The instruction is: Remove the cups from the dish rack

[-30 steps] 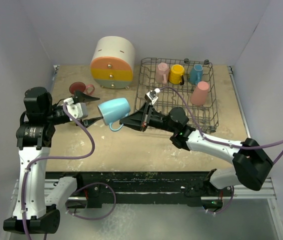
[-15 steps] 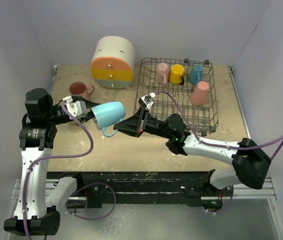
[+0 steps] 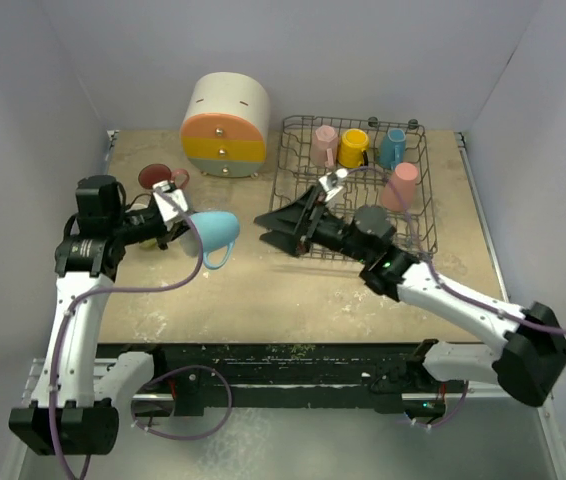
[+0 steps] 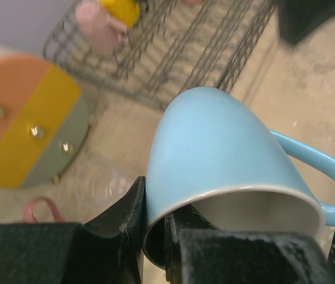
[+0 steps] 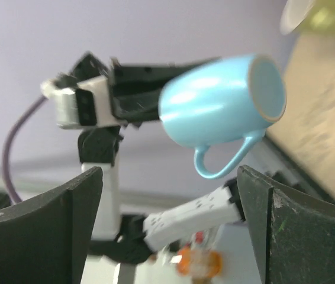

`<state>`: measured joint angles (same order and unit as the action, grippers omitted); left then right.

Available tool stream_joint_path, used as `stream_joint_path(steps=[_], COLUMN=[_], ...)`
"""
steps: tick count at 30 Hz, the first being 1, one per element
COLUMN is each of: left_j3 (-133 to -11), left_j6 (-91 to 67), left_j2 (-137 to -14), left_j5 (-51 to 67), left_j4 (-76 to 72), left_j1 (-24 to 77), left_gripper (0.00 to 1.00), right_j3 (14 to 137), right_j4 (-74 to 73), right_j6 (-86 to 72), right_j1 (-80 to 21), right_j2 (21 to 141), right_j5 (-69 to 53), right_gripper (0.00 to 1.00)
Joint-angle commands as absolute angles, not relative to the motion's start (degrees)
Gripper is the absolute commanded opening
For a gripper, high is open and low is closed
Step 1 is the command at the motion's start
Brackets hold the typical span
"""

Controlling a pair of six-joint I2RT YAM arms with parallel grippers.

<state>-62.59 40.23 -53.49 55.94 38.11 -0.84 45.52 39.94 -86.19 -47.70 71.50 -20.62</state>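
Your left end effector (image 3: pixel 191 222) is clenched on the rim of the light blue mug (image 3: pixel 218 228). In the left wrist view, one finger is inside the mouth and the other is pressed against the outer wall. The mug is out of the dish rack (image 3: pixel 293 165), to the rack's left and over the bench (image 3: pixel 263 290). It is held on its side with its base turned toward the rack and its handle hanging down.

Your right end effector (image 3: pixel 268 228) is released, its fingers spread wide with nothing between them. It sits just left of the rack's near-left corner, aimed at the mug's base but apart from it.

Four cups are in the rack. A pink mug (image 3: pixel 324 143), a yellow mug (image 3: pixel 353 148) and a blue cup (image 3: pixel 392 147) line the rack's far side, left to right. A salmon tumbler (image 3: pixel 400 186) sits in the rack's right half, just nearer than the blue cup.

A round cream cabinet (image 3: pixel 225 125) with coloured drawers stands just left of the rack's far-left corner. Farther left of the rack, beyond the cabinet, a dark pink mug (image 3: pixel 158 178) rests on the bench. The left wrist view also shows a clear glass (image 4: pixel 99 184) on the bench near the cabinet's foot. You cannot tell whether the glass is upright.
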Motion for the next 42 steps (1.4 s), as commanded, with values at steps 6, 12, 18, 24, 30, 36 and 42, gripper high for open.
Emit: stream_joint_path(steps=[6,12,18,24,30,36,42], left_j3=[-65.9,-66.1,-67.0,-65.9,-66.6,-67.8,-70.2], left_j6=[46.9,46.7,45.0,44.6,44.4,44.6,44.3], left_j2=[-73.9,-80.6,-86.2,-89.3,-90.4,-89.2,-85.4], left_j5=[25.8,17.7,10.8,6.0,4.8,3.5,4.6], left_j4=[46.9,43.9,41.2,38.1,37.6,38.5,40.2], left_j1=[-0.9,1.1,4.0,6.9,8.0,8.4,8.4], left_gripper=[0.00,0.00,0.00,0.00,0.08,0.31,0.54], right_j3=[61.1,69.1,71.3,71.3,71.4,72.9,75.1], right_j4=[-12.0,-28.5,-33.4,-35.4,-37.0,-38.2,-38.6], right_j6=[-57.9,-49.7,-47.1,-46.6,-45.5,-43.3,-40.2], right_j1=[-35.3,-33.9,-33.6,-33.4,-32.8,-30.6,-26.5], right_j2=[58.4,59.8,60.1,60.4,60.7,61.8,64.5], right_j5=[-3.6,8.9,13.7,16.0,17.3,18.0,17.9], right_gripper=[0.98,1.00,1.00,1.00,1.00,1.00,1.00])
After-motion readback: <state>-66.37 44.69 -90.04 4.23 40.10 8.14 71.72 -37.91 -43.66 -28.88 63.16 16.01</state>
